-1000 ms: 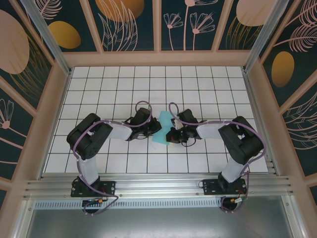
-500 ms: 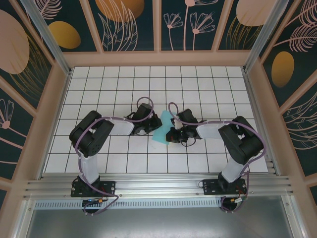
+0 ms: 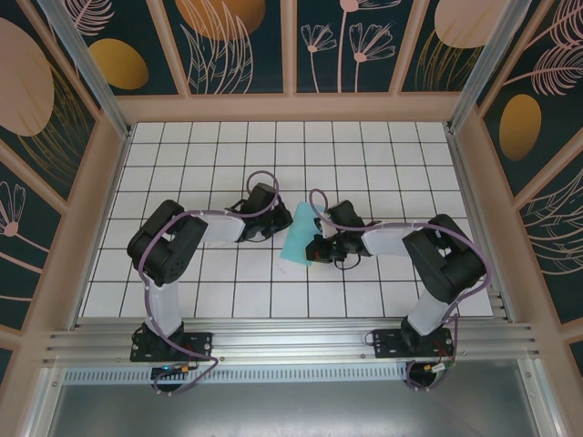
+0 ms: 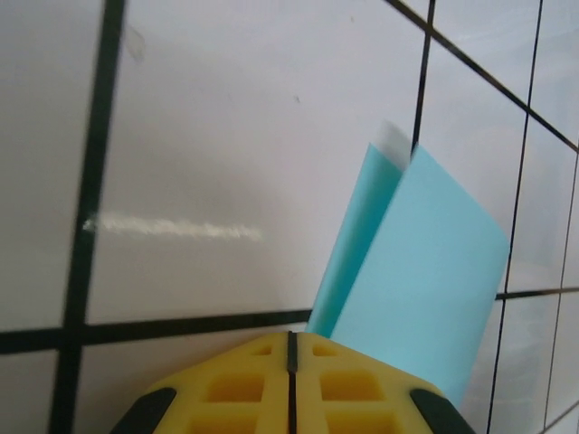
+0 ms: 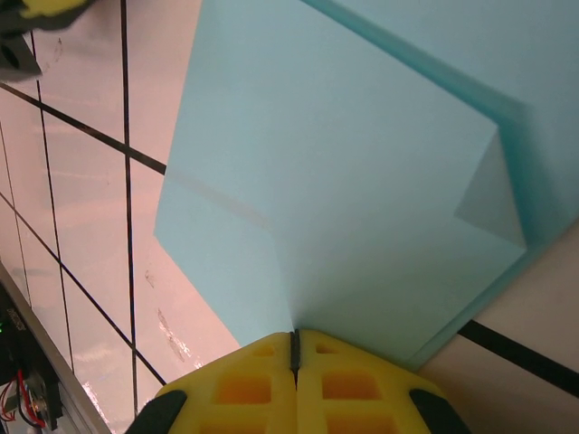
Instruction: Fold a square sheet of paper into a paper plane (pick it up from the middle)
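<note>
The folded turquoise sheet of paper [image 3: 296, 238] sits at the centre of the top view on the white grid table [image 3: 364, 164], between the 2 grippers. The right gripper [image 5: 294, 348] pinches its edge at bottom centre of the right wrist view. The left gripper [image 4: 289, 348], jaws slightly open, is just left of the sheet

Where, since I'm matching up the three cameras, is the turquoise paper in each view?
Top external: paper near the picture's centre.
Left wrist: paper lower right, just beyond the left fingers.
Right wrist: paper across centre and right, its edge in the right fingers.
Shared landmark: the black grid lines.
</note>
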Robot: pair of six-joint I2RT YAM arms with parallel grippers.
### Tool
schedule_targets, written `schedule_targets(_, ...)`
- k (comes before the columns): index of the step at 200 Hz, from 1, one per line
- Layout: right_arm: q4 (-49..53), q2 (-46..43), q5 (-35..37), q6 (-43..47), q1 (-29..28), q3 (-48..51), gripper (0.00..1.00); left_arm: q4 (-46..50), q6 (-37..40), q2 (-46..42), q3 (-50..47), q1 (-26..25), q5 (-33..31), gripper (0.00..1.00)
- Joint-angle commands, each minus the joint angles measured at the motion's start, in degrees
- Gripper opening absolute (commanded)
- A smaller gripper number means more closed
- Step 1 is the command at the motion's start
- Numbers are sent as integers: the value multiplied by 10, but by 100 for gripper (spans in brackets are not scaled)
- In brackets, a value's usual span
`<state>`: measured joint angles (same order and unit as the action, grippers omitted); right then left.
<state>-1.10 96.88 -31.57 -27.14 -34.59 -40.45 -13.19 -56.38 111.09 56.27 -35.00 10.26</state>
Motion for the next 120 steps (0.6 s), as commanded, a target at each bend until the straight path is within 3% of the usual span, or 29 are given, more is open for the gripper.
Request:
schedule_targets(1,110,18,59,26,3,22,0,34,26,-23,17,10,-24,11)
schedule_targets(53,112,9,53,39,8,-4,0,-45,-2,-120,-64,7,46,12)
schedule_targets(91,106,11,49,40,9,-15,0,-73,1,-78,-52,-24,108,10)
schedule_targets(120,111,10,49,40,9,-19,0,-95,-19,-33,-48,-35,111,9)
